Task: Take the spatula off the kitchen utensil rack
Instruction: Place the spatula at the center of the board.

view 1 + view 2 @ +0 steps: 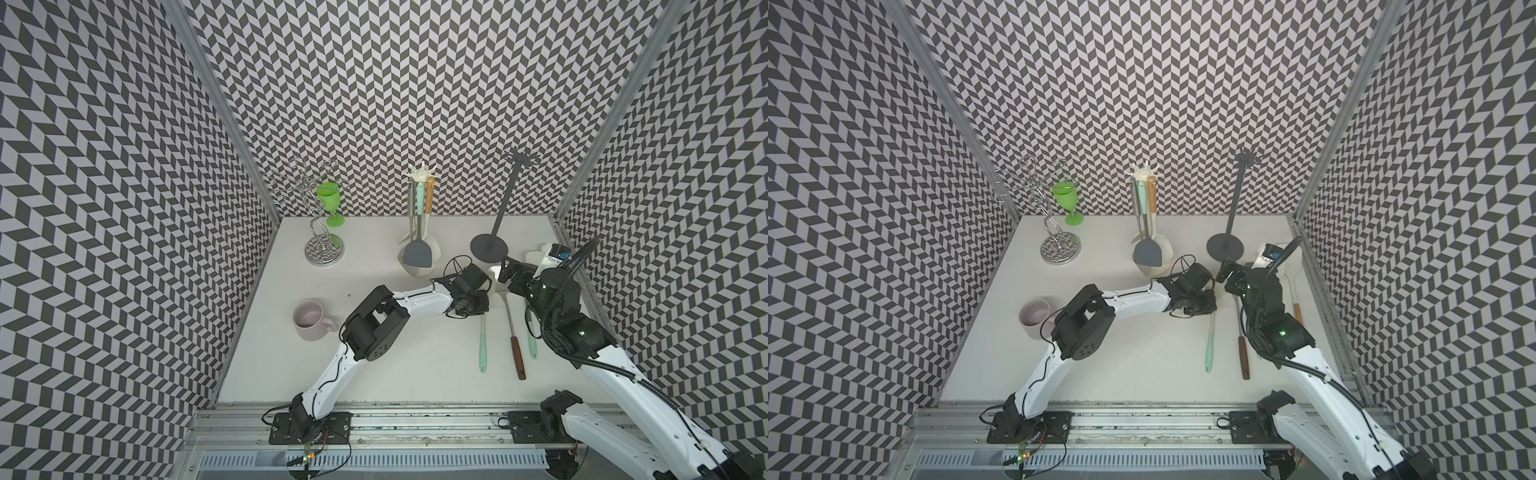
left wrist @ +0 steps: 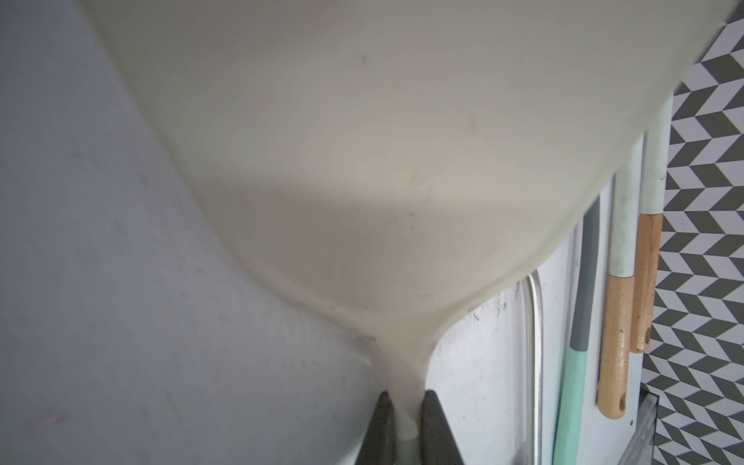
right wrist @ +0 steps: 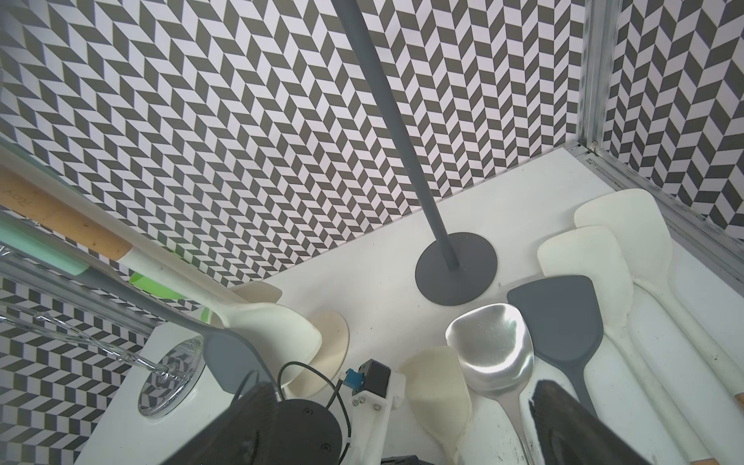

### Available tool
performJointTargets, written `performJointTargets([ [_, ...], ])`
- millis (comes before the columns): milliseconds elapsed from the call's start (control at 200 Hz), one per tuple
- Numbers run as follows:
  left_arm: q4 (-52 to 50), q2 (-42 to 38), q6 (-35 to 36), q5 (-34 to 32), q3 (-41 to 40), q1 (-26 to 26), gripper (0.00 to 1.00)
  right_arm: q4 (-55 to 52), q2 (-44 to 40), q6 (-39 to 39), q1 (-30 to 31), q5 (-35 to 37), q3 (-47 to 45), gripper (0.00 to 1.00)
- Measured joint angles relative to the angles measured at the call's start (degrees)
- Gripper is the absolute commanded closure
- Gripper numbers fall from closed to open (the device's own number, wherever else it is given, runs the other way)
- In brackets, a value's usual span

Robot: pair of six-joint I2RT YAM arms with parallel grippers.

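Two end effectors: left end effector (image 2: 406, 398) pinching shut on spatula (image 2: 362, 161) neck (near blade, likely steadying it), holding it low at counter (image 1: 374, 353) beside laid-out utensils (image 1: 515, 332), apart from rack (image 1: 421, 176); right end effector (image 1: 512, 272) gaping, empty.

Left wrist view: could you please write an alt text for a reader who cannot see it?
The left pincer is shut on the thin neck of a cream spatula, whose wide blade fills most of the picture. At one edge, three other utensil handles show, one grey and mint, two white with wooden ends, before a chevron wall.
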Motion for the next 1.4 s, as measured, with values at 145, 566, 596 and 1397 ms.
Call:
performJointTargets([
  [145,1.46,-0.22,-1.55,1.07,-1.01,0.31,0.94,0.15,-0.11,0.09,0.00,-0.15,-0.07,0.00],
  [566,5.55,-0.52,-6.88,4.17,-3.34,0.85,0.88,1.01,-1.40,0.85,-0.02,-1.97,-0.15,0.00],
  [596,5.75,-0.52,-7.21,4.24,-3.48,0.85,0.86,1.03,-1.51,0.85,-0.02,-2.14,-0.22,0.00],
  [1397,7.98,-4.66,-10.34,6.60,-9.73,0.87,0.68,1.11,-2.27,0.85,-0.02,-2.75,-1.90,0.00],
])
